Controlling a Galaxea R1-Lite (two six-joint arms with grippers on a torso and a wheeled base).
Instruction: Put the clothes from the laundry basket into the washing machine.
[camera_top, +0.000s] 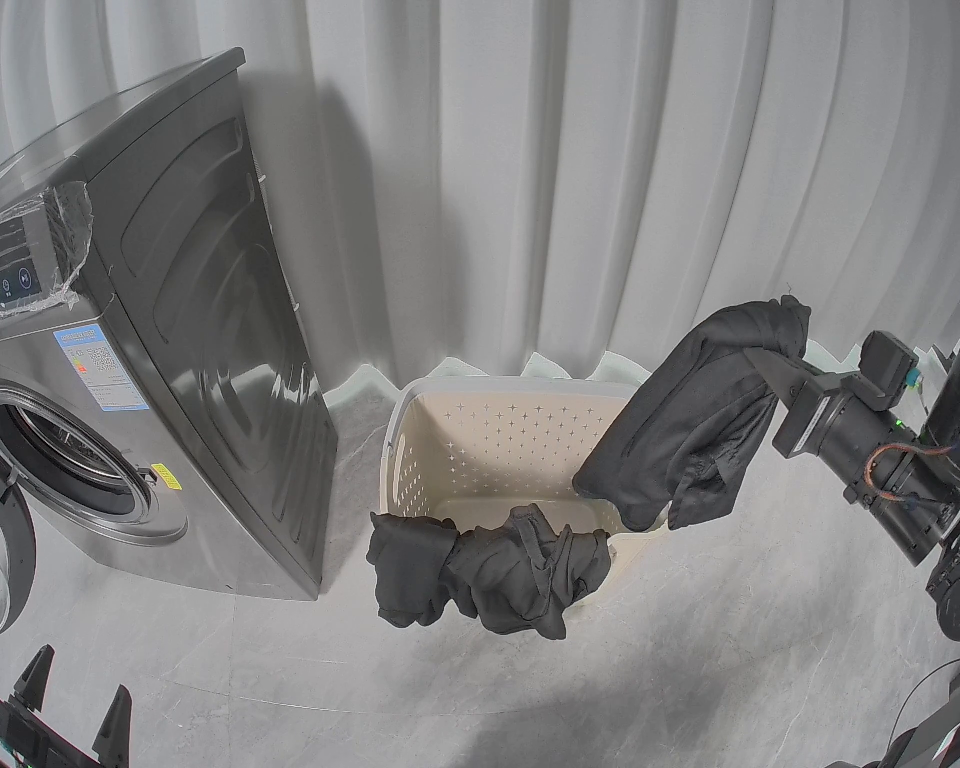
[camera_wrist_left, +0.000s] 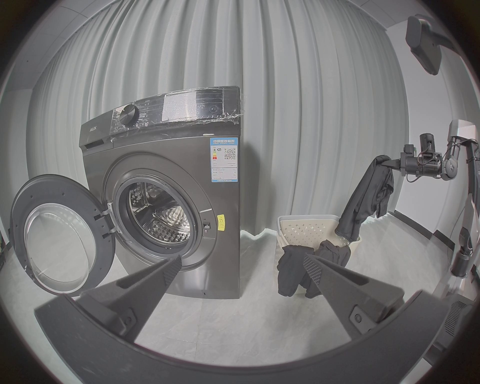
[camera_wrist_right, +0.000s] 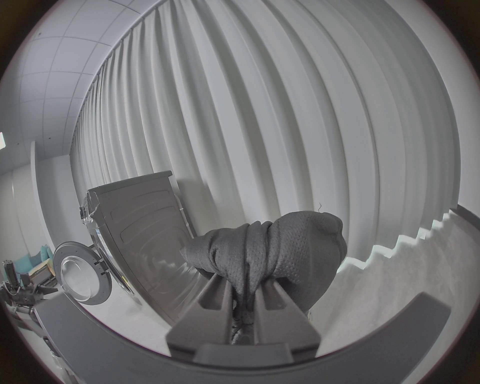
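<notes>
A cream laundry basket (camera_top: 500, 440) stands on the floor before the curtain. One dark garment (camera_top: 490, 575) is draped over its front rim. My right gripper (camera_top: 765, 362) is shut on a second dark garment (camera_top: 700, 420), which hangs in the air above the basket's right side. In the right wrist view the cloth (camera_wrist_right: 280, 250) bunches between the shut fingers (camera_wrist_right: 215, 305). The grey washing machine (camera_top: 180, 330) stands at the left with its door (camera_wrist_left: 60, 235) swung wide and its drum (camera_wrist_left: 157, 217) exposed. My left gripper (camera_top: 80, 675) is low at the near left, open and holding nothing.
A white pleated curtain (camera_top: 560, 180) closes off the back. Pale floor (camera_top: 650, 640) lies bare between the machine and the basket and in front of both. The open door juts out to the machine's left.
</notes>
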